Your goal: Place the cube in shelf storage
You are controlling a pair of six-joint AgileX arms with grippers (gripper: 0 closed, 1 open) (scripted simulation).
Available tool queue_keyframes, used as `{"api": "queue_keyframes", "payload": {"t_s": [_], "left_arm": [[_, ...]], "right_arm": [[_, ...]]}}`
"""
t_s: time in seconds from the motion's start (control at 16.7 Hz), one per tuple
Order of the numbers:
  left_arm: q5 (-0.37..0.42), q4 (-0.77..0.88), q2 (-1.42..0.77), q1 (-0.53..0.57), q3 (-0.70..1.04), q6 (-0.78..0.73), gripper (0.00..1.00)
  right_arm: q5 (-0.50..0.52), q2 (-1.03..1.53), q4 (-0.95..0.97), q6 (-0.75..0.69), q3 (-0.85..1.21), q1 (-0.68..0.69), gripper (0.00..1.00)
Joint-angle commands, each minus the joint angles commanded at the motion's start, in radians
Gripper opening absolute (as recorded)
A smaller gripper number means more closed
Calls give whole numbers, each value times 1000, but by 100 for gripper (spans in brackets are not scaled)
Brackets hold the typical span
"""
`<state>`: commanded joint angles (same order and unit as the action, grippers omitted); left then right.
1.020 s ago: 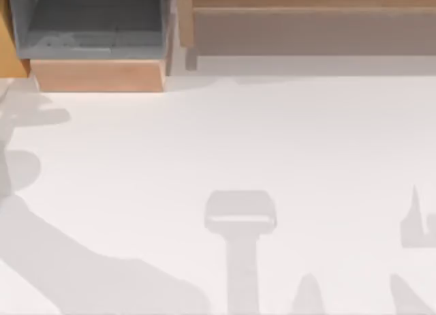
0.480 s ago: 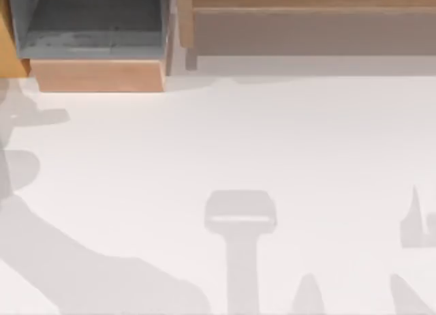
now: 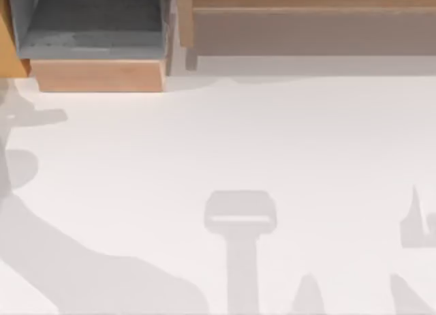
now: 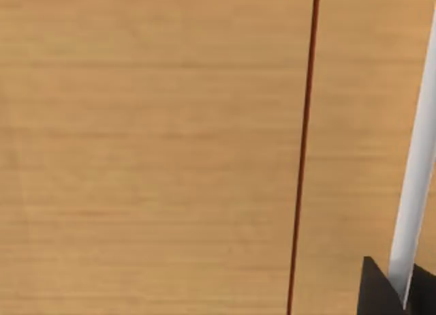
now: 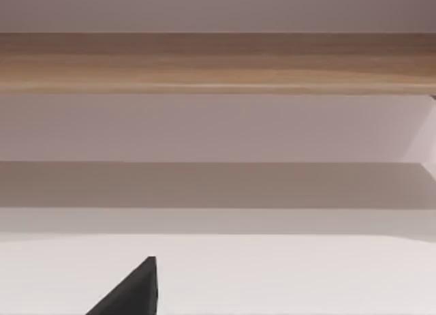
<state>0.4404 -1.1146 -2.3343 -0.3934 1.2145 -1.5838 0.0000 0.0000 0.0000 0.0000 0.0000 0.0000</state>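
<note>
Lying bare across the near part of the top view, the white table (image 3: 272, 144) is carrying nothing but arm shadows. No cube is appearing on it, so where the cube is sitting cannot be told, nor whether it is already stored. Whether either gripper's fingers are open or shut cannot be told. Farther back at the left, a grey-lined wooden compartment (image 3: 95, 35) is standing open. At the far right, the shelf storage (image 3: 306, 28) is stretching along the back edge, its face looking bare here. Judging from this, placement may be done or still pending.
</note>
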Motion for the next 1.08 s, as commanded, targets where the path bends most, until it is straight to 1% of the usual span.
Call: {"api": "queue_keyframes", "payload": {"t_s": [0.12, 0.24, 0.6, 0.96, 1.08], "left_arm": [[2, 6, -6, -6, -5, 5, 0], [14, -23, 21, -21, -41, 5, 0], [60, -121, 101, -62, -261, 3, 0], [70, -139, 116, -71, -279, 1, 0], [89, -168, 140, -91, -316, 0, 0]], "right_arm": [[0, 0, 0, 0, 0, 0, 100], [0, 0, 0, 0, 0, 0, 100], [0, 0, 0, 0, 0, 0, 100], [0, 0, 0, 0, 0, 0, 100], [0, 0, 0, 0, 0, 0, 100]]}}
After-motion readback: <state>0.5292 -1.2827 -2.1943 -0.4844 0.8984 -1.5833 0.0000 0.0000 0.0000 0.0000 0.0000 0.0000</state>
